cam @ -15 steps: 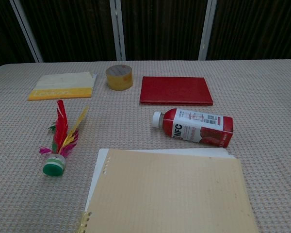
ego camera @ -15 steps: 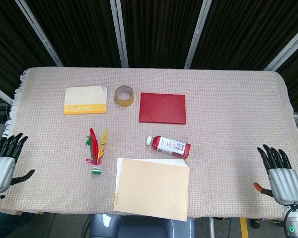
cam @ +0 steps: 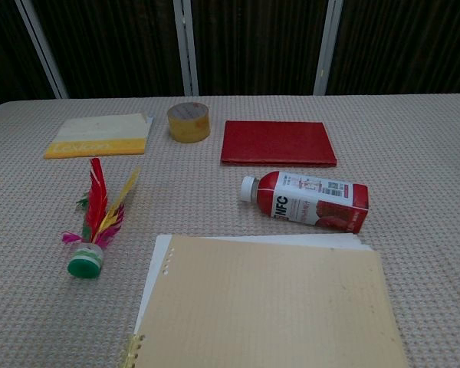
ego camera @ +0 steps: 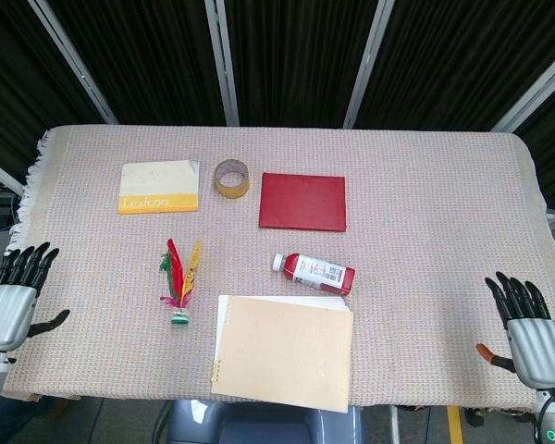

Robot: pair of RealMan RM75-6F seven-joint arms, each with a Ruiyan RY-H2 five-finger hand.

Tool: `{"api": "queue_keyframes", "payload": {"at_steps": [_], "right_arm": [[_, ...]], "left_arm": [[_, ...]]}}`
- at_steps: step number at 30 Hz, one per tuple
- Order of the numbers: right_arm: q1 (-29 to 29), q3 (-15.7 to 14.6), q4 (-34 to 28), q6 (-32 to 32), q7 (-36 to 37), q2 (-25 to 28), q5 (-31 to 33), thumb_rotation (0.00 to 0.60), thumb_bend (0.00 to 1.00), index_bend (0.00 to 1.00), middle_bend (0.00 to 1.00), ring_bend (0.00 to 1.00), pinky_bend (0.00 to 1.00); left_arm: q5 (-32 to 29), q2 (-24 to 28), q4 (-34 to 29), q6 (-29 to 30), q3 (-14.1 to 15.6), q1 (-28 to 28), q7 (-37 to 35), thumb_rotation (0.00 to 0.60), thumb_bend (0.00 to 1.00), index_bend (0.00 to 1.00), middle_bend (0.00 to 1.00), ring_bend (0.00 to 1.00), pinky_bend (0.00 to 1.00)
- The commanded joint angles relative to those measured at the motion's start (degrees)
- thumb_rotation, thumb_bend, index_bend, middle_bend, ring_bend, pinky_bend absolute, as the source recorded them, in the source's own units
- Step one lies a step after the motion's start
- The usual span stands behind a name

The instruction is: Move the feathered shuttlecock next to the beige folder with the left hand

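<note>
The feathered shuttlecock (ego camera: 179,281) (cam: 95,222) lies flat on the cloth, its green base toward me and its red and yellow feathers pointing away. Just to its right lies the beige folder (ego camera: 283,351) (cam: 268,307), flat at the table's front edge, a small gap between them. My left hand (ego camera: 11,301) hovers open at the table's front left corner, well left of the shuttlecock, holding nothing. My right hand (ego camera: 527,331) hangs open at the front right corner. Neither hand shows in the chest view.
A red juice bottle (ego camera: 315,273) (cam: 308,201) lies on its side behind the folder. Further back are a red book (ego camera: 303,201) (cam: 277,142), a tape roll (ego camera: 231,178) (cam: 188,122) and a yellow-and-white booklet (ego camera: 159,187) (cam: 100,135).
My left hand has edged slightly inward. My right hand has barely moved. The objects have not moved.
</note>
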Motion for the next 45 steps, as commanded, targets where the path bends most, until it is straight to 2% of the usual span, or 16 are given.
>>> {"api": "queue_keyframes", "payload": {"at_steps": [1,6,14,22,32,45], "right_arm": [[-0.32,0.03,0.07,0.51,0.77,0.36,-0.33,0.600,0.08,0.00,0.00,0.00,0.00],[-0.15,0.28,0.07,0.26,0.92,0.32,-0.20,0.600,0.08,0.00,0.00,0.00,0.00],[1.13,0.90,0.32,-2.42,-0.50,-0.54,1.42,0.600,0.08,0.00,0.00,0.00,0.00],[1.97,1.56,0.56,-3.96,-1.54,-1.21,2.96,0.600,0.08,0.00,0.00,0.00,0.00],[1.83,2.37,0.99,-3.21,-2.44,-1.75,4.11,0.600,0.08,0.00,0.00,0.00,0.00],[1.85,3.21,1.46,-2.28,-3.61,-2.66,4.77,0.600,0.08,0.00,0.00,0.00,0.00]], "left_arm": [[-0.50,-0.94,2.37,-1.39,-0.92,-1.43,-0.84,0.568,0.19,0.11,0.00,0.00,0.00],[-0.92,-2.51,7.02,-7.58,-1.76,-5.64,-7.18,0.569,0.20,0.18,0.00,0.00,0.00],[2.57,-8.82,17.27,-11.68,-2.64,-12.46,-14.18,0.573,0.22,0.29,0.00,0.00,0.00],[5.41,-13.47,23.35,-17.77,-1.71,-19.63,-17.96,0.571,0.22,0.29,0.00,0.00,0.00],[5.66,-16.33,26.69,-23.89,-1.26,-25.69,-16.76,0.565,0.17,0.29,0.00,0.00,0.00],[3.96,-20.87,32.27,-29.76,-0.12,-30.60,-19.51,0.570,0.17,0.28,0.00,0.00,0.00]]}}
